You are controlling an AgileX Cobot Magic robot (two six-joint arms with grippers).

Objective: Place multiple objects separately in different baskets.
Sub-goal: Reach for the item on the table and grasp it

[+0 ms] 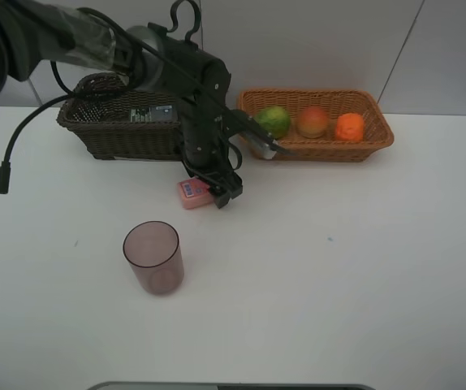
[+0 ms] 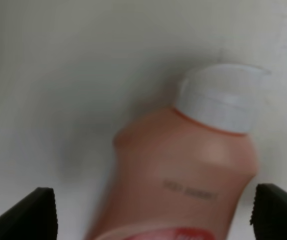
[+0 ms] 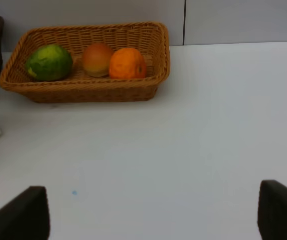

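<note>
Down on the white tabletop (image 1: 363,268), the small pink plastic bottle with a white cap (image 1: 191,192) is lying on its side, just in front of the deeper dark brown woven wicker basket (image 1: 103,134). The left gripper (image 2: 153,212) is hanging over it, its black fingers (image 2: 31,215) standing spread wide on either side of the bottle's body and pinching nothing. From the bottle, the translucent mauve plastic cup (image 1: 153,257) is standing upright toward 7 o'clock, well apart from it.

The dark basket is sitting at the table's 11 o'clock and is holding the dark green pump bottle (image 1: 153,114), lying flat inside. Just beside it, at 1 o'clock, the shallower orange-tan wicker basket (image 1: 377,138) is holding a row of three fruits: the round green-yellow fruit (image 1: 273,121) at its 9 o'clock end, the red-yellow peach (image 1: 313,121) in the middle and the orange (image 1: 349,127) at its 3 o'clock end.

The right gripper (image 3: 151,215) is hovering over bare table with its dark fingertips (image 3: 18,215) also spread wide, nothing between them.
</note>
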